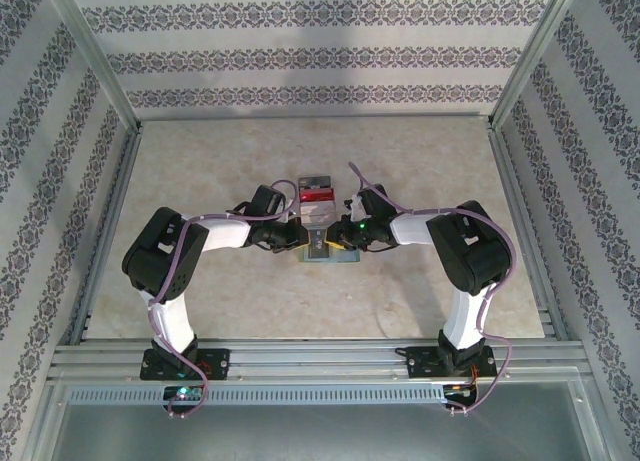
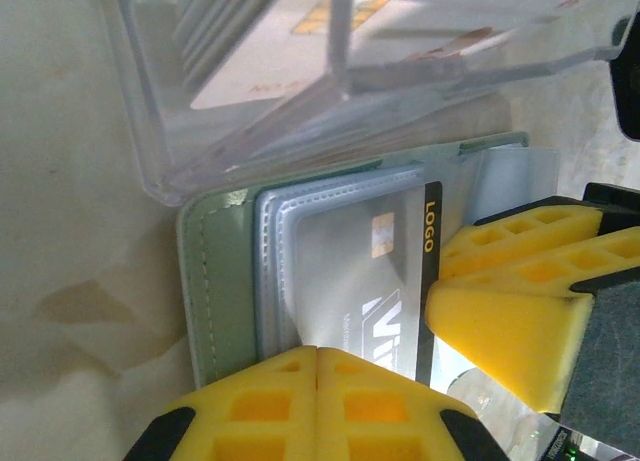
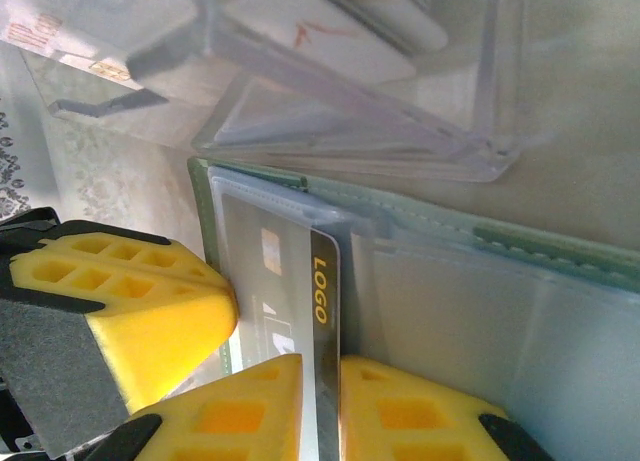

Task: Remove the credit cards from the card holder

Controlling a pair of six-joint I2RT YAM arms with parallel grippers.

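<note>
The grey-green card holder [image 2: 215, 281] lies open on the table, its bluish-grey pockets facing up. A dark grey credit card [image 3: 325, 281] marked LOGO sticks partway out of a pocket. My right gripper [image 3: 322, 366] is closing on that card's dark edge, one yellow finger on each side. My left gripper [image 2: 318, 351] is shut, its joined fingertips resting on the card holder's panel beside the same card [image 2: 360, 271]. From above, the two grippers [image 1: 300, 236] [image 1: 342, 236] meet over the card holder [image 1: 330, 257]. A red card [image 1: 317, 196] and pale cards [image 2: 270, 41] lie in a clear box.
The clear plastic box [image 3: 380, 111] stands right behind the card holder, almost touching its far edge. The right gripper's fingers [image 2: 500, 321] sit close beside my left fingers. Patterned walls and metal rails [image 1: 300, 361] enclose the beige table [image 1: 200, 161].
</note>
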